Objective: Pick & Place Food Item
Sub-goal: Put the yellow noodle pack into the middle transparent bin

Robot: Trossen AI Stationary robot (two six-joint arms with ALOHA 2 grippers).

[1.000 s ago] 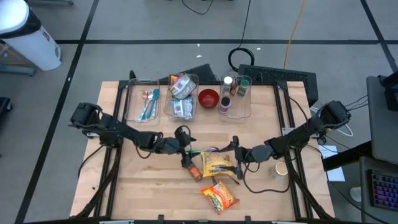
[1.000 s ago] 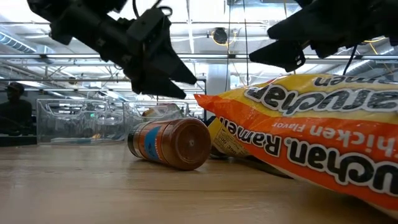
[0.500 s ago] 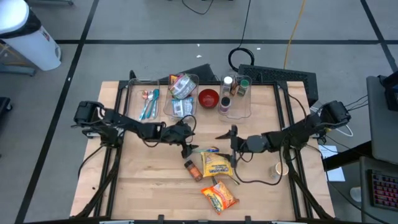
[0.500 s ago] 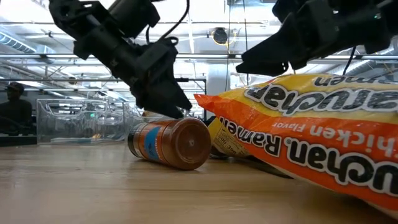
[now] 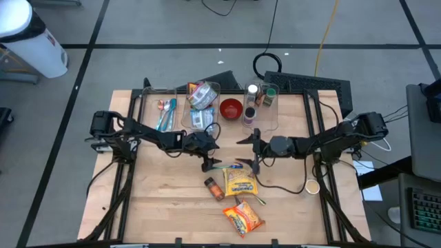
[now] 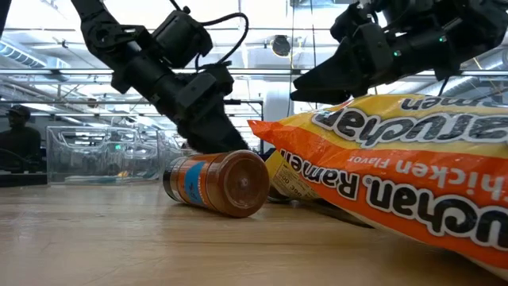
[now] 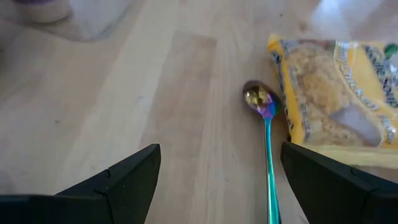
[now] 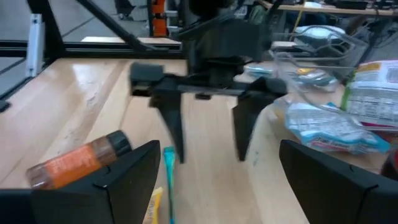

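While both tools (image 5: 207, 162) (image 5: 249, 150) gape empty, "Ramen", "Chicken Flavor" on the orange packet (image 6: 397, 179).

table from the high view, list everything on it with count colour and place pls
wooden table: 1, light wood, centre
clear plastic bins: 3, far edge in a row; left holds utensils, middle food packets, right small bottles
red bowl: 1, between middle and right bins
orange spice bottle: 1, lying on its side, near centre
yellow noodle packet: 1, right of the bottle
orange ramen packet: 1, near edge
teal-handled spoon: 1, beside the yellow packet
small tan round object: 1, right side
left gripper: jaws open, over the spoon
right gripper: jaws open, above the yellow packet
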